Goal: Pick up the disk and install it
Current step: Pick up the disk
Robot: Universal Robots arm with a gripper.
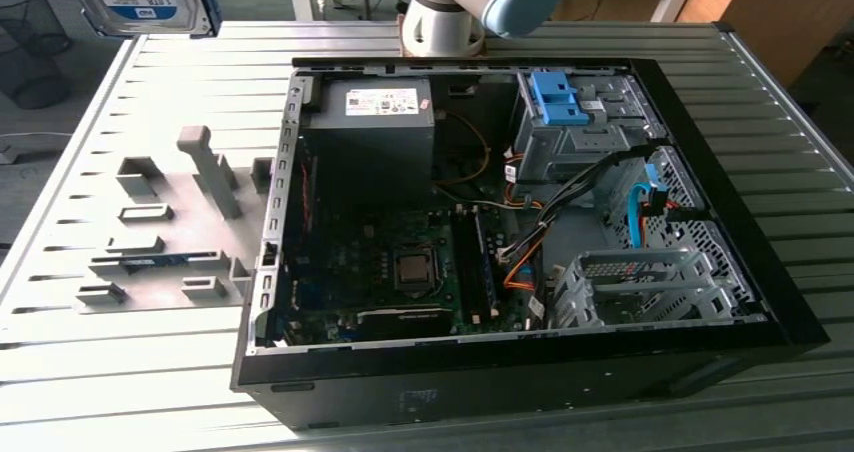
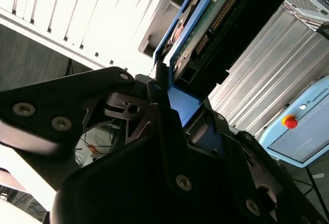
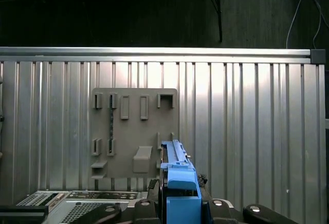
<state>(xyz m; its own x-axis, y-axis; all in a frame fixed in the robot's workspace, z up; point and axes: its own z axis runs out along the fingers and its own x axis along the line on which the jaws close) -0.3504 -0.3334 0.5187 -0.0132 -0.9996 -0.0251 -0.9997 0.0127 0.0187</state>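
The disk (image 1: 140, 2), silver-grey with a white-and-blue label and a blue bracket, hangs in the air at the exterior view's upper left, above the slatted table and away from the open computer case (image 1: 747, 302). In the second wrist view my gripper (image 2: 177, 100) is shut on the disk (image 2: 205, 34) at the blue bracket's end, with the circuit-board side and connector showing. The first wrist view shows the disk (image 3: 177, 175) edge-on, upright between the black fingers (image 3: 154, 203).
The case lies open with a grey power supply (image 1: 374, 122), a motherboard (image 1: 400, 272), a blue drive-bay latch (image 1: 554, 97) and a metal drive cage (image 1: 641, 287). A grey fixture plate (image 1: 174, 232) with slots sits on the table to the exterior view's left. The arm's base (image 1: 447, 17) stands behind the case.
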